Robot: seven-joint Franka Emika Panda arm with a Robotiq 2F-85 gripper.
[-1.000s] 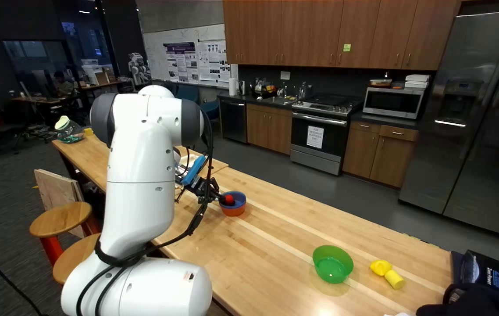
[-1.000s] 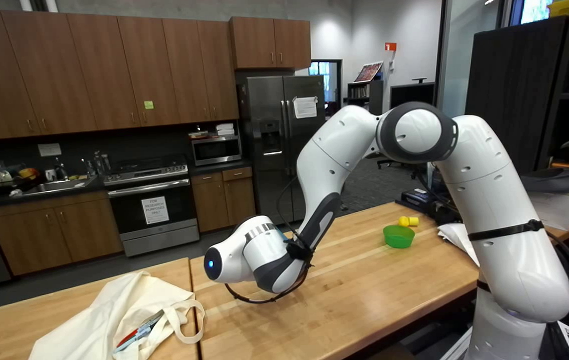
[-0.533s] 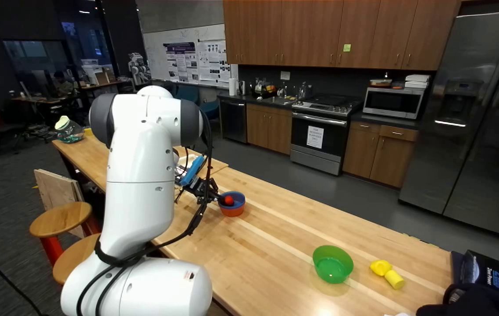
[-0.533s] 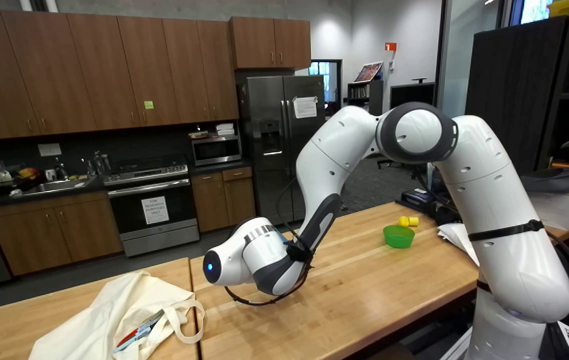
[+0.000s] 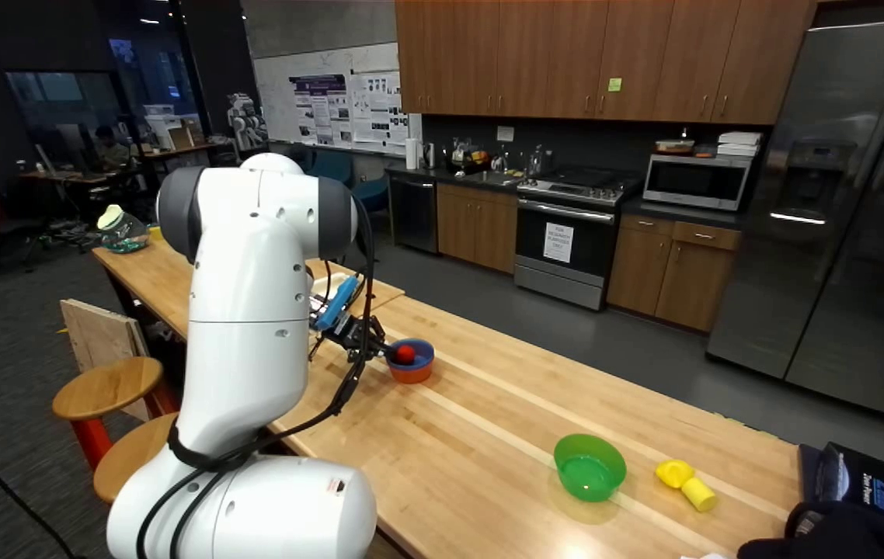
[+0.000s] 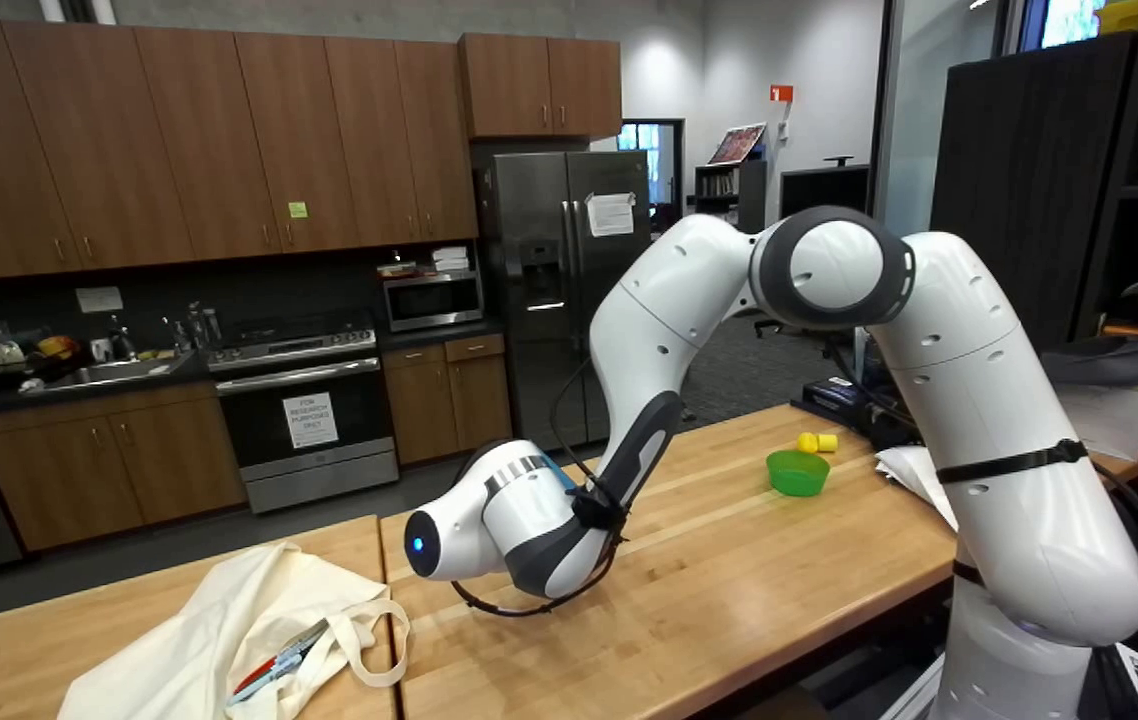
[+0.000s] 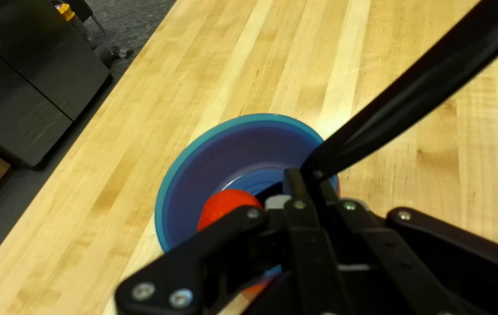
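The hand [image 7: 312,183] is pressed together, pinching a long black implement [image 7: 406,94] that slants up to the right in the wrist view; the implement's other end is mostly hidden behind the hand; below lies a blue bowl [image 7: 249,140] with a red ball [image 7: 227,208] inside it, just beside the hand's tip; whether implement and ball touch, I cannot tell; an orange part [image 5: 411,376] shows below the bowl's rim. The blue bowl stands on the wooden worktop [image 5: 488,419]; well apart from it, to the right and nearer in an exterior view, stands a green bowl [image 5: 578,450], with a yellow rounded piece [image 5: 675,472] and a yellow cylinder [image 5: 698,494] close together near its right side; a black box [image 5: 877,485] lies at the right edge; in an exterior view the arm [image 6: 659,300] hides the blue bowl, and a cream cloth bag [image 6: 219,610] lies at the near left; a stove [image 5: 593,241] and a fridge [image 5: 799,295] stand on the far side in both exterior views.
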